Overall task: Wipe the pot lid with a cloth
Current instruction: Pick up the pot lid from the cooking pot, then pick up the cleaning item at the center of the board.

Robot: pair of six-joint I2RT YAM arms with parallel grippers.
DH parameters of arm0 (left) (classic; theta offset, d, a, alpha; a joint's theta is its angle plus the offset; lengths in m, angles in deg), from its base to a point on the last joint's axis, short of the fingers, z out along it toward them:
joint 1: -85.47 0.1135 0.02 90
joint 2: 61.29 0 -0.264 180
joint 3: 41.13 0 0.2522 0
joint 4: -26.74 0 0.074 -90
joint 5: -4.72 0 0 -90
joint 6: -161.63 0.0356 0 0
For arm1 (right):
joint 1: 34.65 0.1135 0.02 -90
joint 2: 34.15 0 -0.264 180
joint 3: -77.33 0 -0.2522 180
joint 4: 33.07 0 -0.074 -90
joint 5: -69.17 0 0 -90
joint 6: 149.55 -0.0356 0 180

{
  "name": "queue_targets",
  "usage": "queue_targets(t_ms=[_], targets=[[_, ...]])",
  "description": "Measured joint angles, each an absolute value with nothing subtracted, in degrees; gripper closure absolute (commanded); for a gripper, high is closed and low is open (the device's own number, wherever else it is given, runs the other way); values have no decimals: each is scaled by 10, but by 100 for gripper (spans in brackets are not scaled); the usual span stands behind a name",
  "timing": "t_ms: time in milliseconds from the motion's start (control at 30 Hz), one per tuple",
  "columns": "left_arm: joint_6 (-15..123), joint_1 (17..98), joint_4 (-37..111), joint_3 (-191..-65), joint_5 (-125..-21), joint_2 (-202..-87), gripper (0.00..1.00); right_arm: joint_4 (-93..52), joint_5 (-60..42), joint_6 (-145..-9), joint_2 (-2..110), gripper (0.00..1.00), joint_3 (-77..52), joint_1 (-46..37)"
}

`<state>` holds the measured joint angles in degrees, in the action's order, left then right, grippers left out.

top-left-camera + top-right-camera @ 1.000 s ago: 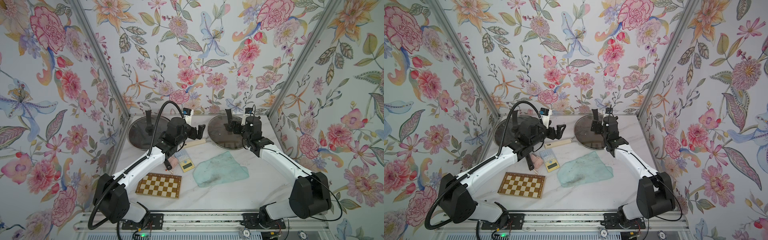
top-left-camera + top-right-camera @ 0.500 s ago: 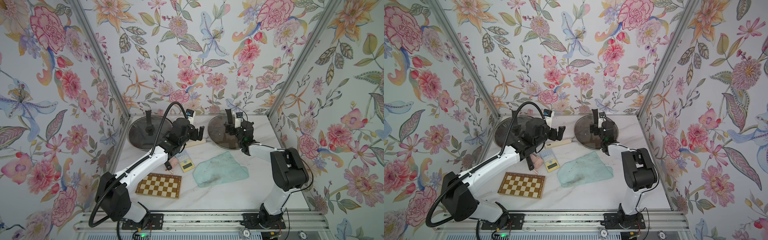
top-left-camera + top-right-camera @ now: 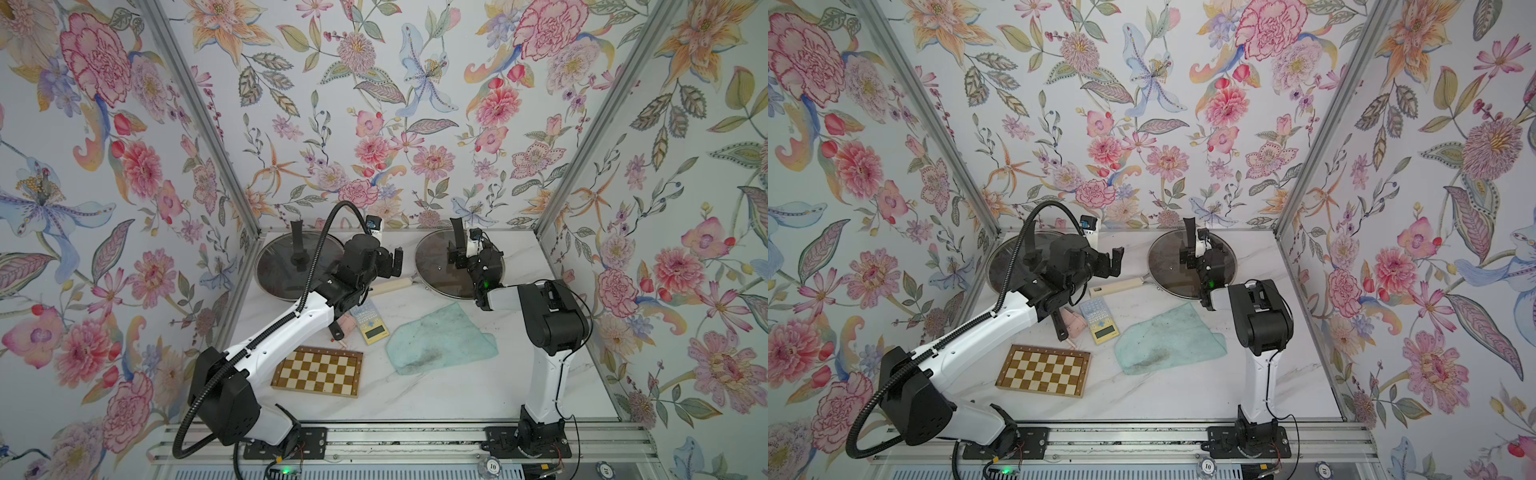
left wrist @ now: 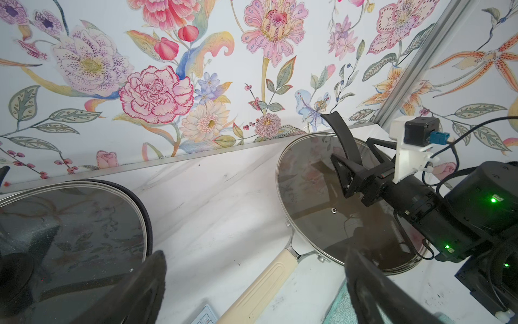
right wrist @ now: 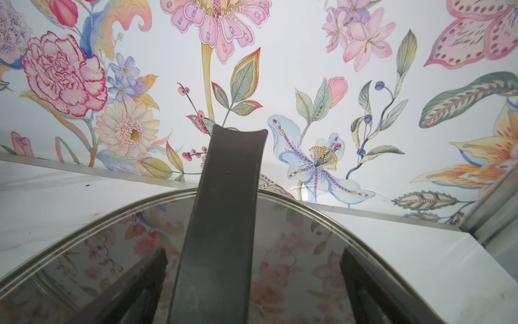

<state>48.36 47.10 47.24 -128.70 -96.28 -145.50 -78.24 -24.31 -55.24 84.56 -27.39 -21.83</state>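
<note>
Right wrist view puts the right end effector (image 5: 253, 255) astride the tall black lid handle (image 5: 224, 210). Its fingers are spread wide to either side with no contact that I can make out, so it holds nothing. Beneath it is the pot lid (image 5: 294, 252), dark glass with a metal rim, seated on a cream-handled pan (image 4: 263, 286). The left end effector (image 4: 253, 261) is also wide open and empty, hovering above the surface (image 4: 213, 202) between this lid and a second lid (image 4: 70, 224). In both top views the cloth (image 3: 440, 338) lies flat on the surface in front of the pan, near the right arm's elbow, and neither arm has it.

The main risk, as I judge it, is an off-centre close on the handle. The glass could then skate across the pan rim, or the whole pan could be dragged. A lift with a loose pinch might let the lid swing and drop. Fetching the cloth is also awkward. The left arm would have to reach close to the right arm's elbow, and a poor path could make the two collide. The cloth's dark smudges may smear the glass instead of cleaning it.
</note>
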Motion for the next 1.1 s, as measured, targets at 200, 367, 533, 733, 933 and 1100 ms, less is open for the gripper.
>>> queue_targets(t_ms=[200,367,533,733,933,1100], targets=[[478,468,474,-1287,-977,-1453,1,-792,-232,-555,849,37,-272,-218],[476,467,474,-1287,-978,-1450,1,-799,-221,-557,848,61,-278,-212],[476,465,474,-1287,-977,-1445,1,-783,-219,-569,837,73,-285,-210],[478,465,469,-1271,-970,-1426,1,-690,-229,-607,796,86,-280,-210],[496,464,454,-1251,-939,-1417,1,-525,-257,-662,747,90,-208,-211],[523,458,445,-1247,-893,-1421,1,-418,-309,-728,692,92,-139,-213]])
